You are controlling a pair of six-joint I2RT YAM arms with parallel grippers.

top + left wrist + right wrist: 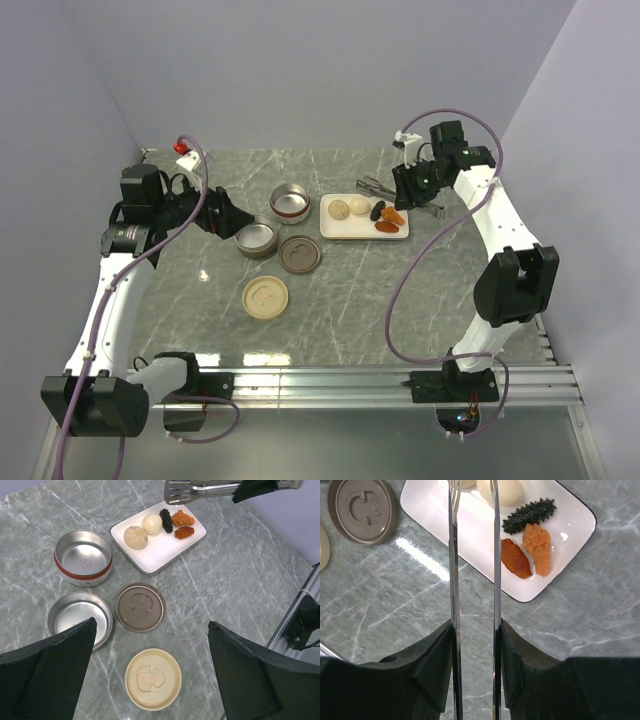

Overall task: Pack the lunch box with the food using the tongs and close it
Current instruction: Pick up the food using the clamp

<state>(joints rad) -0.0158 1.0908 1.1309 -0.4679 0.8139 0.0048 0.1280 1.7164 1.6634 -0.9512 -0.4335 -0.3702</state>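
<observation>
My right gripper [474,630] is shut on the tongs [453,580], one silver arm against each finger [437,650]. The tongs' arms stand apart with nothing between them, their tips over the white plate [470,535]. The food lies on the plate: two cream balls [135,536], a black lump [529,515], an orange chunk [538,547] and a red-brown chunk [515,558]. The lunch box, a steel bowl with a red band [83,557], stands open and empty left of the plate. My left gripper [152,625] hangs open by the shallow steel tray, holding nothing.
A shallow steel tray [79,617], a brown lid [140,607] and a cream lid [152,678] lie on the marble table in front of the lunch box. A red-and-white fixture [184,152] sits on my left arm's wrist. Grey walls enclose three sides.
</observation>
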